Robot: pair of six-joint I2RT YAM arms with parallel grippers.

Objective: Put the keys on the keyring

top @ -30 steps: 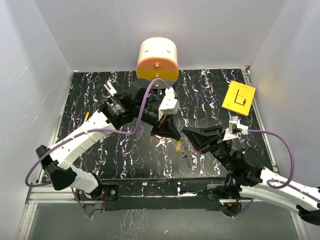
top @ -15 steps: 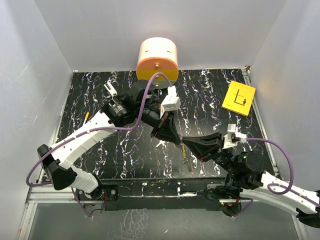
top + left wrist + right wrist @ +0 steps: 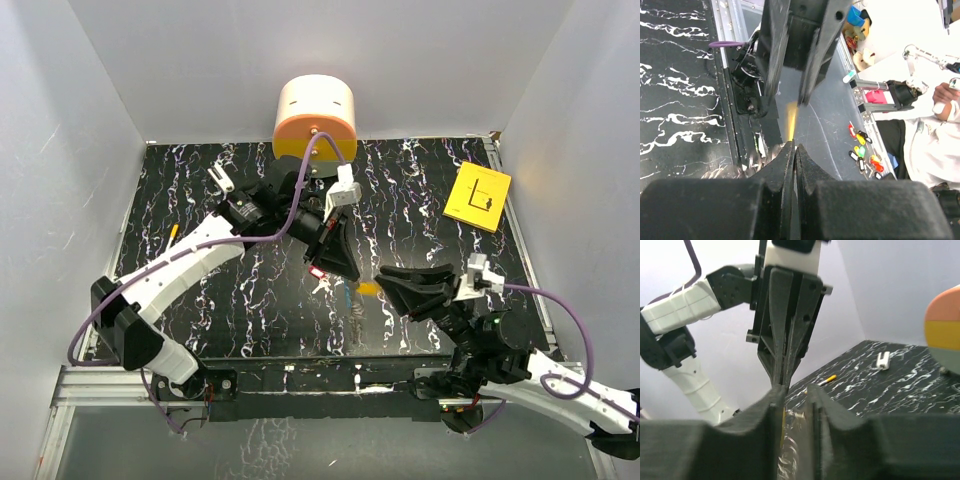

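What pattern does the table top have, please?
The table top is black with white marble-like veins, and it shows best in the top external view.

The left arm and the right arm look the same: long links in white plastic shells, with round black joints between them and a black base. A thin purple cable runs along each arm in loose loops. The fingers are matte black, long and pointed like wedges. A small white block sits on each wrist.
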